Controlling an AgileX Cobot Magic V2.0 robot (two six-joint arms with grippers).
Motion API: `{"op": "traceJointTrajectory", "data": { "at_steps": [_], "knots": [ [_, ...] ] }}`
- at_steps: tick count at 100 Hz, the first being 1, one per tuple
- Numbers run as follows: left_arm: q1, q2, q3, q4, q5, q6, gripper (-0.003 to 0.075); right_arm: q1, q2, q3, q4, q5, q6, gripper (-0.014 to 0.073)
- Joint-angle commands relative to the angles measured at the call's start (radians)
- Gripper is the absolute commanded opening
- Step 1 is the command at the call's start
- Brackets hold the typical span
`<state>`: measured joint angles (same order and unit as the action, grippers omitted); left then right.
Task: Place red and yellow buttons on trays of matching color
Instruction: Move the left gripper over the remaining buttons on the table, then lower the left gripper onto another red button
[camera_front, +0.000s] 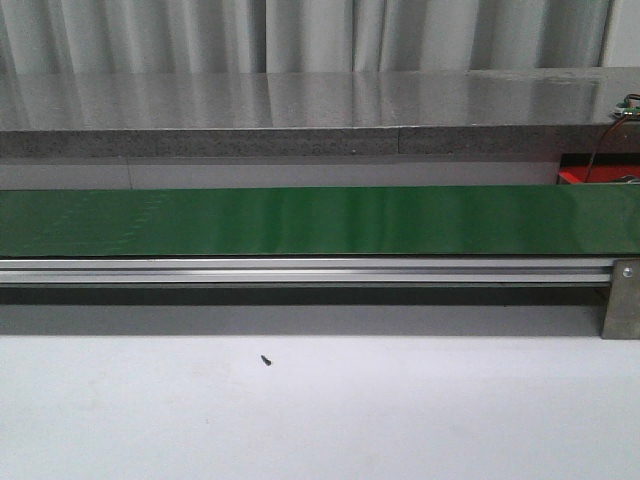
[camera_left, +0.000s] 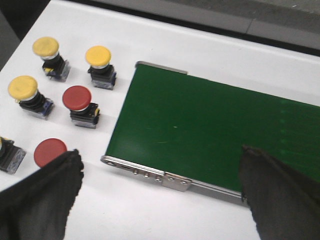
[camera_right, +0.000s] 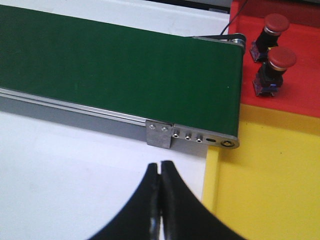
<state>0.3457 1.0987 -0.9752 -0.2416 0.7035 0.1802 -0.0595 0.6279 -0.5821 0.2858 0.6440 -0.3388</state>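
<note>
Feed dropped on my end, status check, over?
Left gripper open, empty; right gripper shut, empty. Two red buttons on red tray; yellow tray bare. Belt carries nothing.

Conveyor: the long green flat belt (camera_front: 320, 220) runs left to right across the white table (camera_front: 320, 410), its aluminium side rail (camera_front: 300, 270) along the near edge.
Left end: three yellow-capped push-buttons (camera_left: 46, 47) (camera_left: 98, 56) (camera_left: 23, 87) and two red-capped push-buttons (camera_left: 77, 98) (camera_left: 50, 152) stand on the table just beside it.
Right end: a red plastic tray (camera_right: 300, 75) holds two red-capped buttons (camera_right: 276, 22) (camera_right: 282, 57); a yellow plastic tray (camera_right: 270, 185) adjoins it.
</note>
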Motion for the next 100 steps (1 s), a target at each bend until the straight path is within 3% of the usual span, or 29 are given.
{"op": "traceJointTrajectory", "data": {
  "at_steps": [1, 40, 55, 100],
  "knots": [
    [0.044, 0.096, -0.102, 0.001, -0.019, -0.014, 0.0618, 0.001, -0.004, -0.025, 0.017, -0.058, -0.008, -0.0068],
    [0.152, 0.389, -0.217, 0.090, -0.006, -0.019, 0.0618, 0.001, -0.004, -0.025, 0.017, -0.058, -0.008, -0.0068],
    [0.171, 0.441, -0.217, 0.194, -0.028, -0.095, 0.0618, 0.001, -0.004, -0.025, 0.017, -0.058, -0.008, -0.0068],
    [0.173, 0.583, -0.217, 0.195, -0.098, -0.110, 0.0618, 0.001, -0.004, -0.025, 0.017, -0.058, -0.008, -0.0068]
  ]
}}
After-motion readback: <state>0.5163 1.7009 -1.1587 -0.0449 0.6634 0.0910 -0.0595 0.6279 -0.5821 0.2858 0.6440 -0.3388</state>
